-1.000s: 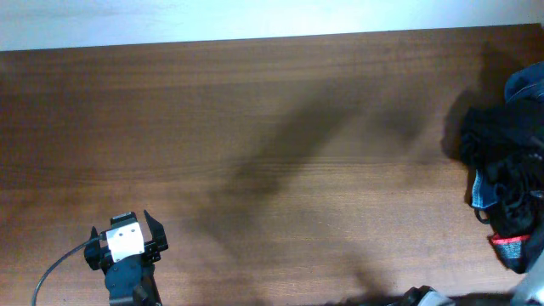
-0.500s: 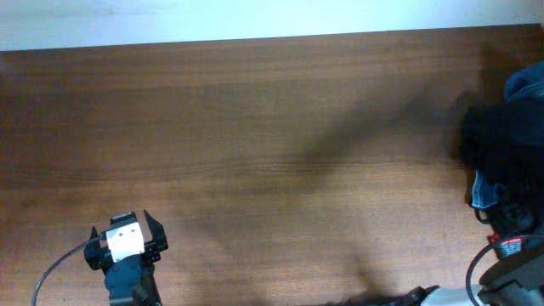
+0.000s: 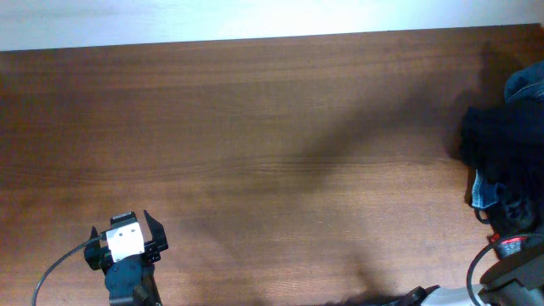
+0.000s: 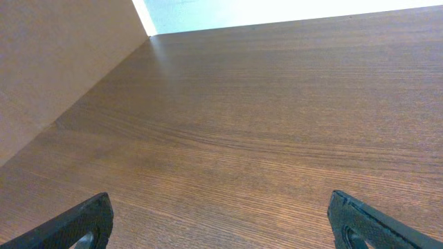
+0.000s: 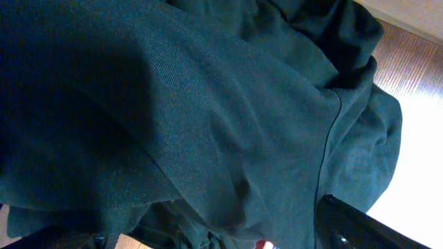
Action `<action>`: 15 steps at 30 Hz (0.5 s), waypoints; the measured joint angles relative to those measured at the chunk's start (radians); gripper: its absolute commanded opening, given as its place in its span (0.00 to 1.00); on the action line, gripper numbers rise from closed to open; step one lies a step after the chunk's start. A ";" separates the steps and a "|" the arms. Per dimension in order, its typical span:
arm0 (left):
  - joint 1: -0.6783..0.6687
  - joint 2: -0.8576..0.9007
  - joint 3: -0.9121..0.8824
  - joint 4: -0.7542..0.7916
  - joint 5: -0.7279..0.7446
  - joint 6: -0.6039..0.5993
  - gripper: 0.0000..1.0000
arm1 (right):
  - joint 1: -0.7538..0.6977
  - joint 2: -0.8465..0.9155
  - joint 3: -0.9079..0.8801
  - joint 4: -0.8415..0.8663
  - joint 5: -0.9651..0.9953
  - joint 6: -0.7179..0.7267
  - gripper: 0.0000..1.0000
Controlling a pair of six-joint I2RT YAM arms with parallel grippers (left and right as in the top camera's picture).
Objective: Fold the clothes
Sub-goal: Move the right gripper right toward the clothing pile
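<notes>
Wood-brown across the table, carrying the black pants bunching unfolded at the right edge. Just swung in at lower right, now hovering the right gripper fingers apart over that fabric, probably lining up a first grasp; leaving the left gripper idling spread wide at lower left.

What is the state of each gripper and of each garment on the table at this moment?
left gripper: open, holding nothing, above the table.
right gripper: open, close over the fabric of the pants.
black pants: crumpled, not yet folded.
blue denim garment: crumpled in a heap at the right edge of the table.
</notes>
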 measured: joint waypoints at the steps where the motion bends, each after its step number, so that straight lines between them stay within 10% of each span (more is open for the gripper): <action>1: 0.000 0.000 0.000 0.000 0.000 0.000 0.99 | 0.000 0.000 0.000 0.000 0.003 -0.002 0.94; 15: 0.000 0.000 0.000 0.000 0.000 0.000 0.99 | -0.064 0.000 0.000 -0.017 -0.002 0.035 0.96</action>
